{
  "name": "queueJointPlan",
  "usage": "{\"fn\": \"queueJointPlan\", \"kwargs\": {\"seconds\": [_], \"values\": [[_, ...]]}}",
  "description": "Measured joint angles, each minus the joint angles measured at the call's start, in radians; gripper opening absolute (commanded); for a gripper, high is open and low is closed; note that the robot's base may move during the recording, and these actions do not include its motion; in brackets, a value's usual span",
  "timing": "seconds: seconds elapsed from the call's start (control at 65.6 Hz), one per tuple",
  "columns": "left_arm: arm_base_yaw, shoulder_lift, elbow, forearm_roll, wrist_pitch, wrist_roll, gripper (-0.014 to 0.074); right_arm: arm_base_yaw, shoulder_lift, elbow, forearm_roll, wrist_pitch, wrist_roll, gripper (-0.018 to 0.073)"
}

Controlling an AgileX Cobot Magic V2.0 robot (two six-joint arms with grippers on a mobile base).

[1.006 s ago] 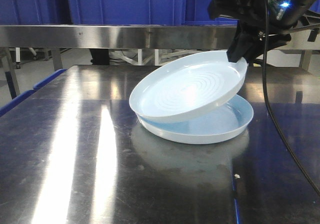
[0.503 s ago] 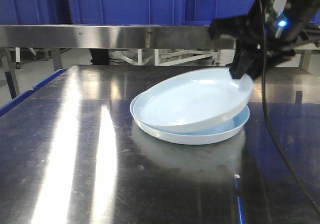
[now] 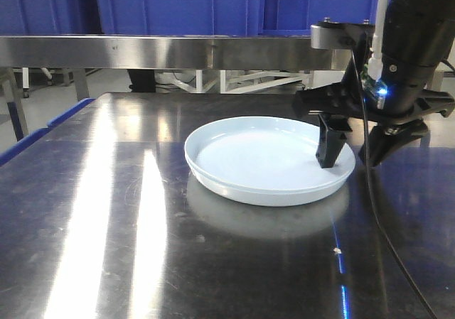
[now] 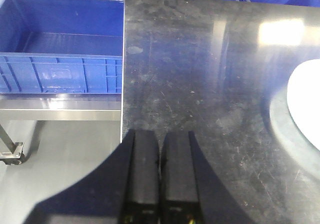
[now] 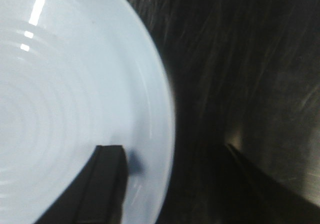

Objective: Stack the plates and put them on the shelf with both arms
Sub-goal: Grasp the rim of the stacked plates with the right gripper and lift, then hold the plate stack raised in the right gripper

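**Right gripper open astride the rim of the stacked plates**

The right gripper (image 3: 348, 161) is spread wide and has hold of nothing. It stands at the right-hand rim of the plates (image 3: 263, 159). One of its dark fingers (image 3: 329, 147) comes down inside the rim, over the white surface. The other hangs outside it, over the bare metal. The right wrist view shows the same straddle, with one finger above the ringed white face and the other above the steel. It is too blurred to say whether the inner finger touches the plate.

The plates lie flat on the steel table (image 3: 106, 212), a little right of its middle. They are nested so closely that they read as a single shallow dish, and no gap shows between them. A black cable (image 3: 377, 184) drops from the right arm past the plates' right side.

The left gripper (image 4: 160, 184) has its two fingers pressed together with nothing between them. It hangs over the table's edge, well apart from the plates, whose rim only peeps in at the right of its view. Beyond that table edge sits a blue crate (image 4: 60, 49). Behind the table runs a steel shelf rail (image 3: 142, 51), with blue bins (image 3: 178, 6) above it.
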State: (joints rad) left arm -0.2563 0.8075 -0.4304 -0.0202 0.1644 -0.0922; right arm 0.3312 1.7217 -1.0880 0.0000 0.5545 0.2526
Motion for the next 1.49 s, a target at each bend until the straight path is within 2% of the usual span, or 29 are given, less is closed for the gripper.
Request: {"fn": "queueJointPlan", "kwargs": {"seconds": [0.061,0.076,0.137,0.213,0.366,0.701,0.945,1.082,1.25,1.494], "values": [[0.000,0.000,0.000,0.000,0.000,0.000,0.0087,0.000,0.000,-0.002,0.000,-0.006,0.000,0.0037],[0.000,0.000,0.000,0.000,0.000,0.000,0.0087,0.000,0.000,-0.003,0.000,-0.009,0.000,0.0028],[0.000,0.000,0.000,0.000,0.000,0.000,0.0087,0.000,-0.003,-0.005,0.009,-0.029,0.008,0.0073],[0.000,0.000,0.000,0.000,0.000,0.000,0.0087,0.000,-0.016,-0.006,0.007,-0.052,0.009,0.0047],[0.000,0.000,0.000,0.000,0.000,0.000,0.0087,0.000,-0.086,-0.004,0.000,-0.082,0.007,0.0050],[0.000,0.000,0.000,0.000,0.000,0.000,0.0087,0.000,-0.395,0.023,-0.067,-0.112,0.000,0.0050],[0.000,0.000,0.000,0.000,0.000,0.000,0.0087,-0.008,-0.684,0.183,-0.088,-0.122,0.000,0.0050],[0.000,0.000,0.000,0.000,0.000,0.000,0.0087,-0.047,-0.829,0.298,-0.088,-0.120,0.000,0.0050],[0.000,0.000,0.000,0.000,0.000,0.000,0.0087,-0.155,-1.014,0.427,-0.089,-0.100,0.000,0.0050],[0.000,0.000,0.000,0.000,0.000,0.000,0.0087,-0.297,-1.294,0.539,-0.092,0.027,-0.002,0.0049]]}}
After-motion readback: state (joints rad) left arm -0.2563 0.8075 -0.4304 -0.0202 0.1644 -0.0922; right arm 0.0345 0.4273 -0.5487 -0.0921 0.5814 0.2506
